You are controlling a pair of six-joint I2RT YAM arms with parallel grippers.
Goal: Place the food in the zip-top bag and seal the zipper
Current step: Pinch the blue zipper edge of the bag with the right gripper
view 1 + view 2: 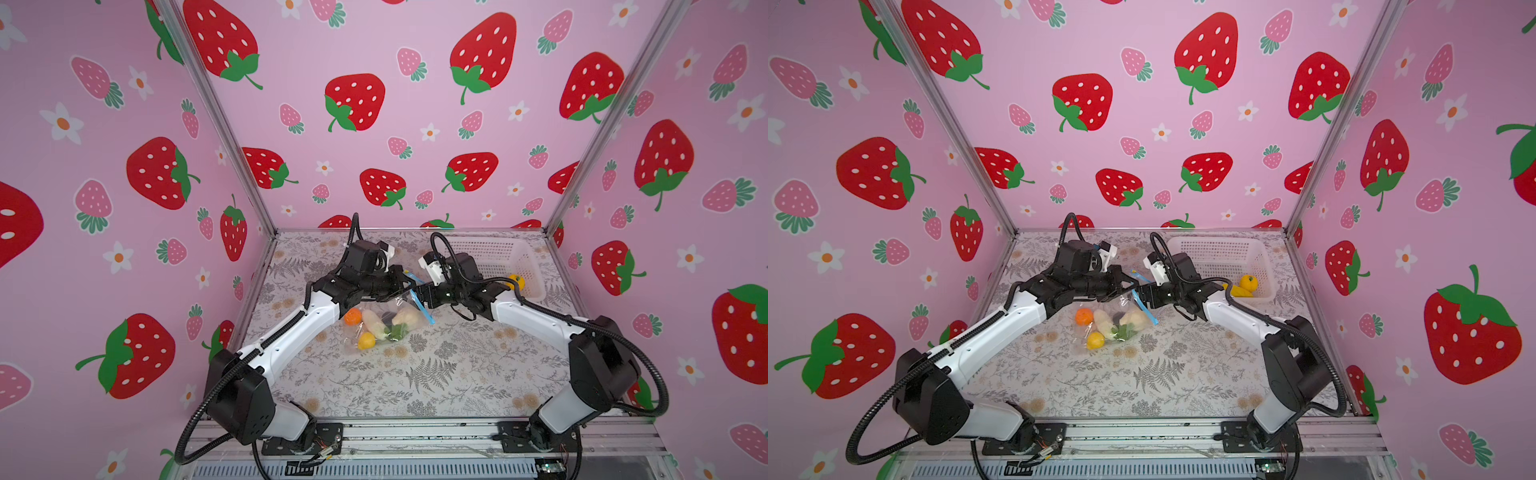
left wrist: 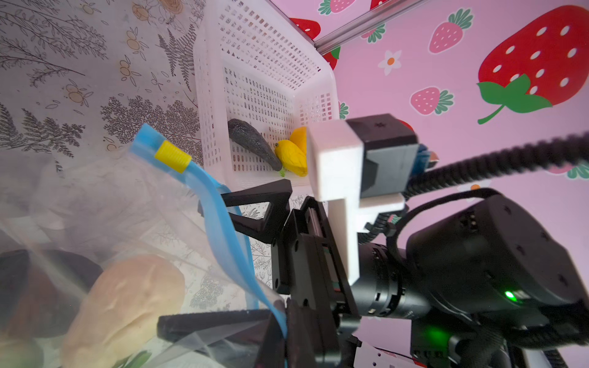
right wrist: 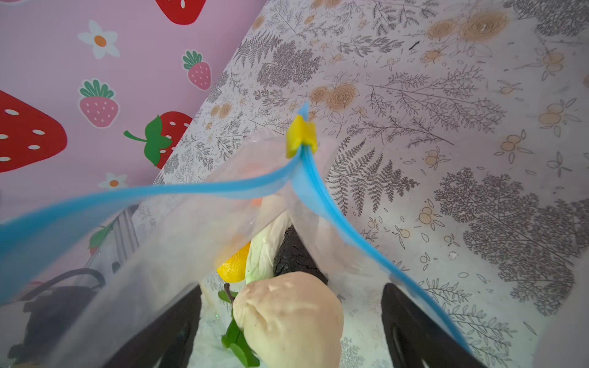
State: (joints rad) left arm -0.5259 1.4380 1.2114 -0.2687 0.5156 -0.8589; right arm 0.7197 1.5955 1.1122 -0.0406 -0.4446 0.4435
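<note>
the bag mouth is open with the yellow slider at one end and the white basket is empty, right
Not quite: the white basket is not empty. The left wrist view shows a dark piece and yellow pieces lying in it. The rest holds: the bag mouth is open, yellow slider at one end.

This is a robotics lab cell, a staged booth and not a lived-in room. Three flat panels of pink vinyl printed with strawberries and flowers [image 1: 415,124] stand as walls, joined by bare aluminium profile posts [image 1: 219,120]. The desk [image 1: 436,374] wears a printed fern-and-blossom sheet. Two white-and-black jointed robot arms, left [image 1: 299,328] and right [image 1: 536,318], are bolted on black plates to a slotted aluminium rail [image 1: 415,434] at the desk's front edge. A white block-shaped camera mount [image 2: 338,165] sits on one wrist. The only goods are props: small plastic toy fruits and vegetables [image 1: 366,340], a clear zip-top bag [image 1: 353,336] and a white perforated plastic basket [image 1: 490,249].
</note>
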